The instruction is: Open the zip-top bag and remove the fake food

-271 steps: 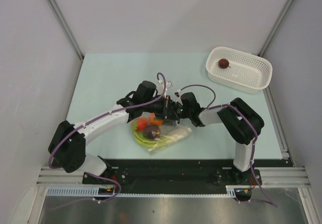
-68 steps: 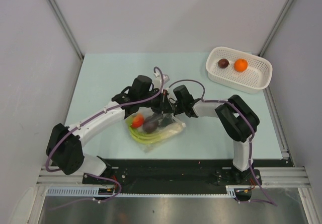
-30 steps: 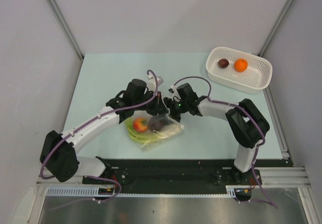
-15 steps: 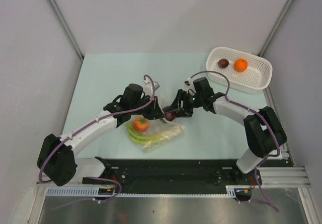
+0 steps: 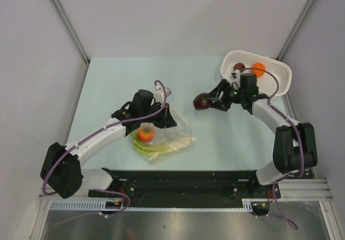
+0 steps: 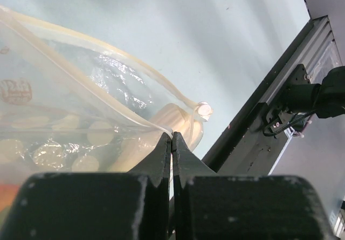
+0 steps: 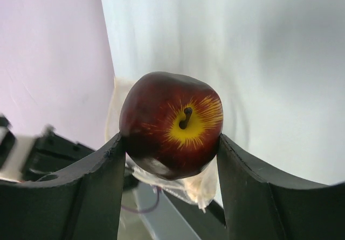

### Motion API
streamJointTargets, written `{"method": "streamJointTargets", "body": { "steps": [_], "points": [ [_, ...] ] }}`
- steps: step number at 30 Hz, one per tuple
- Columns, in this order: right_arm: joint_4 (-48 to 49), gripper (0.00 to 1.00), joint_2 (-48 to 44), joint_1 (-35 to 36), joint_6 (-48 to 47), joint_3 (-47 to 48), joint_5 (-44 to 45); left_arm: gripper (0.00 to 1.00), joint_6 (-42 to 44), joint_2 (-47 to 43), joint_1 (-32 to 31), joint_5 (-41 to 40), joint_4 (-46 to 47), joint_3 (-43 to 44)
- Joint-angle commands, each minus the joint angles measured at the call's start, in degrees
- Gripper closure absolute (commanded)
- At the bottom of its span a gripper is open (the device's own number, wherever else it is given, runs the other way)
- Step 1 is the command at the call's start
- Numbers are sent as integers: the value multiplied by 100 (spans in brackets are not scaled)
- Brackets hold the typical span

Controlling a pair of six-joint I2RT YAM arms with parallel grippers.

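One dark red toy fruit [image 7: 171, 122] held snug between the right gripper's [image 7: 168, 140] part-open fingers.

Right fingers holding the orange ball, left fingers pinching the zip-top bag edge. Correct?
Not quite. The right fingers hold a dark red toy apple, not the orange ball; the right wrist view shows it clamped between them. The orange ball sits in the white basket in the top view. The left fingers do pinch the zip-top bag edge.
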Motion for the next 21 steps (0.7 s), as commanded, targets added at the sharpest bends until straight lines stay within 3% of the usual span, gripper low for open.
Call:
{"method": "streamJointTargets", "body": {
  "steps": [1, 6, 10, 21],
  "points": [
    [303, 98, -295, -1010, 294, 10, -132, 100, 211, -2, 46, 85, 198, 160],
    [619, 98, -155, -2388, 637, 71, 78, 100, 360, 139, 46, 120, 75, 344],
    [664, 98, 144, -3075, 638, 361, 420, 100, 519, 235, 55, 76, -66, 476],
    [646, 96, 1198, -3816, 356, 1635, 1747, 100, 756, 780, 406, 339, -285, 1003]
  ]
}}
